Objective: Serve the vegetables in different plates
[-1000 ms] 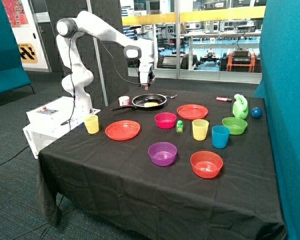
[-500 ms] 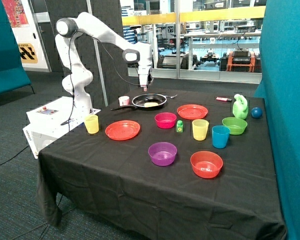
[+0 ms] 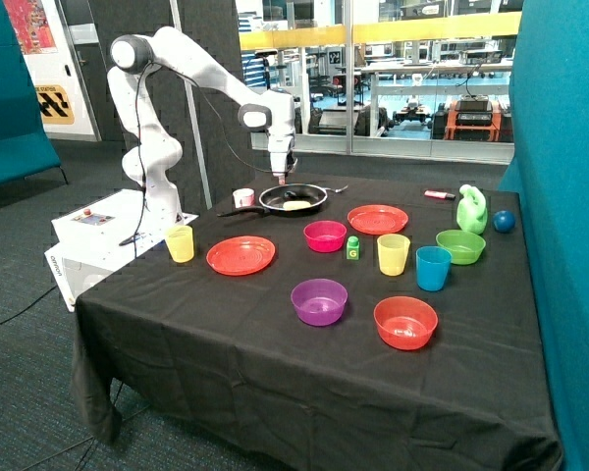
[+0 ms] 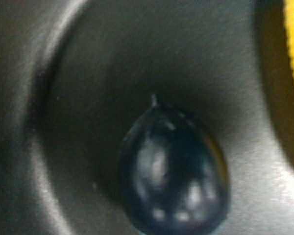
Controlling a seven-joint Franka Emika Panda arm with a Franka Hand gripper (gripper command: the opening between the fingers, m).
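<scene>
Hanging low over the black frying pan (image 3: 293,199) at the far side of the surface (image 3: 275,324), the gripper (image 3: 280,181) sits almost directly above the dark purple vegetable (image 4: 174,171), which lies on the pan floor and fills much of the wrist view. That piece looks egg-shaped, its long axis running from a small pointed tip to a rounder end, so the fingers would need to close across its narrower width. The pale yellow vegetable (image 3: 296,205) lies in the same pan, just beside the dark one; a sliver of it shows at the edge of the wrist view. Whether the fingers are spread or closed I cannot tell, since neither view shows them clearly; nothing appears to be held.

Both orange-red plates are bare: the near-left plate (image 3: 240,255) and the far-right plate (image 3: 378,219), with the pink bowl (image 3: 325,235) between them. No serving seems done yet.

Compared with a second ago, the gripper has moved left and dropped from well above the pan to just over its left part, while the things on the surface have stayed put.
</scene>
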